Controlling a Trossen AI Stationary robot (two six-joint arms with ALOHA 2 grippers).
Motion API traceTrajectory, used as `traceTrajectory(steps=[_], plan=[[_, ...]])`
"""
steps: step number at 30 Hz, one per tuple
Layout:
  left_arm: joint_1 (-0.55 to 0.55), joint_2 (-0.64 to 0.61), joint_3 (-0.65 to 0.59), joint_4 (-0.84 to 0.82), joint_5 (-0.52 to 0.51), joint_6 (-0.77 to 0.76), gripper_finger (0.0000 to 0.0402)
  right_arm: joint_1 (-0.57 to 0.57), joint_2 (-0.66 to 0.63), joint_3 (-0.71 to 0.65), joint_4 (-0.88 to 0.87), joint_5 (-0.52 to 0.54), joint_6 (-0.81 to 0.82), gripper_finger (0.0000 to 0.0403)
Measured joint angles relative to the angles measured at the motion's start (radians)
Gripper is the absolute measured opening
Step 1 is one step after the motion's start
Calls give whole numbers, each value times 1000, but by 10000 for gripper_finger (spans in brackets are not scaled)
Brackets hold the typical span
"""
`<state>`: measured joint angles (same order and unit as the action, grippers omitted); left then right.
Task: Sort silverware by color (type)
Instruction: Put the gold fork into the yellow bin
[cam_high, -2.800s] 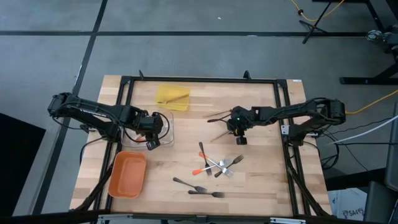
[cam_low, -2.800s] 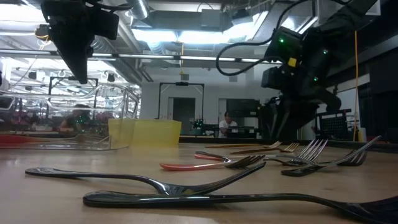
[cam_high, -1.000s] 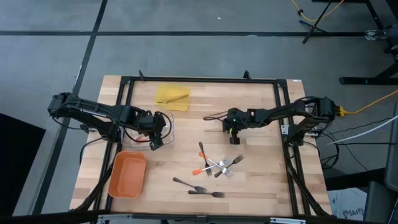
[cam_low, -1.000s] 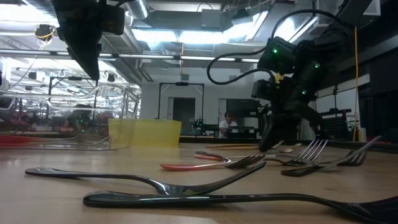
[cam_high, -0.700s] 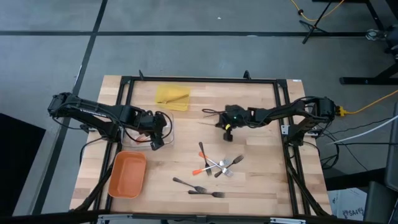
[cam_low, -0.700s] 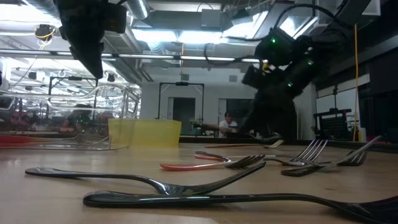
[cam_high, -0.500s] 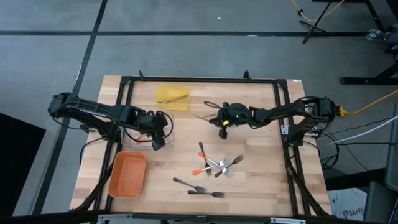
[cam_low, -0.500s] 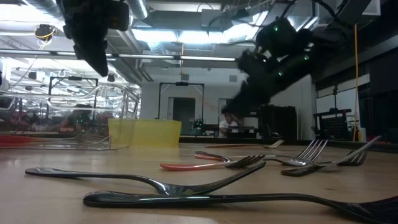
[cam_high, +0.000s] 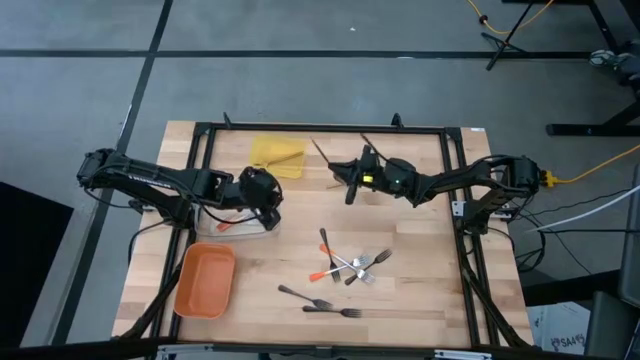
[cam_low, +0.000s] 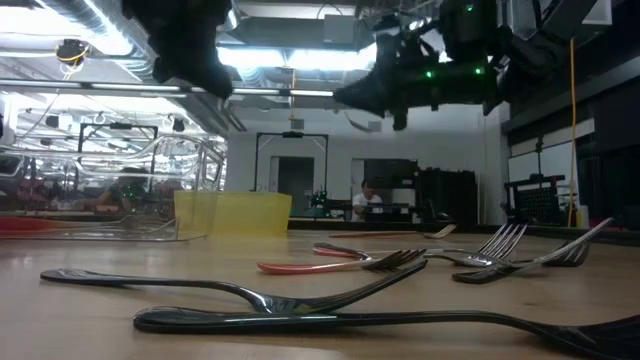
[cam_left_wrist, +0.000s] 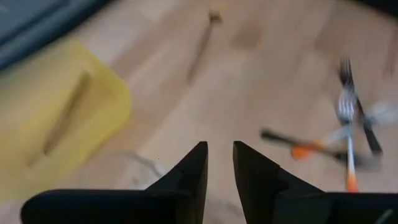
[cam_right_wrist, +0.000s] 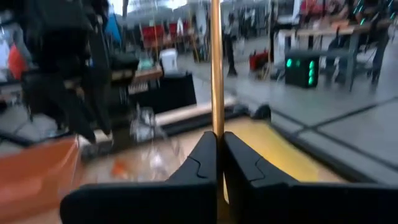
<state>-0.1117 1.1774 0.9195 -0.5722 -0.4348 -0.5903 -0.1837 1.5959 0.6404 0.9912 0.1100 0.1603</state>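
My right gripper (cam_high: 350, 182) hangs level above the table's middle, right of the yellow tray (cam_high: 277, 155), shut on a tan wooden utensil (cam_right_wrist: 215, 62). My left gripper (cam_left_wrist: 219, 163) hovers over the clear tray (cam_high: 243, 226); it is open by a narrow gap with nothing in it. An orange-tipped piece (cam_high: 226, 226) lies in the clear tray. A heap of silver and dark silverware (cam_high: 348, 265) lies in the middle of the table, and two dark forks (cam_high: 320, 303) lie nearer the front edge. Another wooden utensil (cam_low: 400, 235) lies flat on the table. My right gripper pinches the wooden utensil's shaft (cam_right_wrist: 215, 127) between its two shut fingers. The fingers reach level from the table's right side and lie across the shaft. The utensil is lifted clear of the table, and its free length (cam_high: 322, 153) juts out past the fingertips toward the far left.
The orange tray (cam_high: 205, 282) sits at the near left corner. A black frame (cam_high: 330, 128) runs around the table top. Bare wood lies along the right side and between the yellow tray and the heap.
My right gripper has risen off the table with the wooden utensil, tipped from pointing down to level, and swung toward the far left, nearer the yellow tray. My left gripper has tipped upward and turned a little over the clear tray.
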Motion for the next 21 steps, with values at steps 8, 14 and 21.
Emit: traceTrajectory(steps=[8, 14, 21], plan=[[11, 0, 0, 176, -215, 0, 70, 0, -1, 31, 47, 6, 0, 1], [57, 0, 0, 323, -255, 37, 70, 1, -1, 127, 46, 6, -4, 1], [80, 1, 0, 536, -252, 198, 70, 1, -1, 232, -46, 6, -15, 1]])
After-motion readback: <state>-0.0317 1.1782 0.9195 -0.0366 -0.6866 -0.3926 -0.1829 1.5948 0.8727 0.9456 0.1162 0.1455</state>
